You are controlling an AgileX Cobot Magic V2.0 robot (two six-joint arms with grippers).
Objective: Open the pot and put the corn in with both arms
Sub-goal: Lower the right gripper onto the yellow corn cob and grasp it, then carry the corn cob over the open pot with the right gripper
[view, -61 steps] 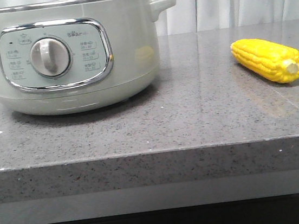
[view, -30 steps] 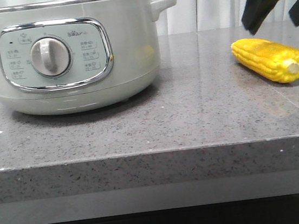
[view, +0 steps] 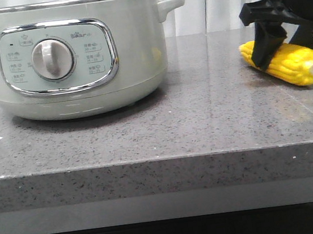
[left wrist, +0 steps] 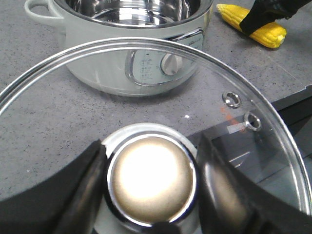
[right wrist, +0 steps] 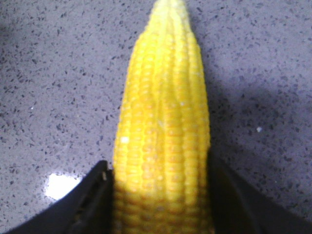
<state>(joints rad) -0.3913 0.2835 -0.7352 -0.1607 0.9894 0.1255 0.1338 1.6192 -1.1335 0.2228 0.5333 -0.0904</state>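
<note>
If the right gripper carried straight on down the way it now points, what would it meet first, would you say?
Its fingers already straddle the bright yellow ear of corn, so the right gripper would probably meet the speckled grey stone countertop beneath; remaining depth is unclear.

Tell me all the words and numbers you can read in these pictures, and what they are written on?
"Bear": small logo at the top of the control panel on the pot.
The little labels around the dial: too small and blurred to read.
The corn, the glass lid and the counter: no writing to be seen.
</note>
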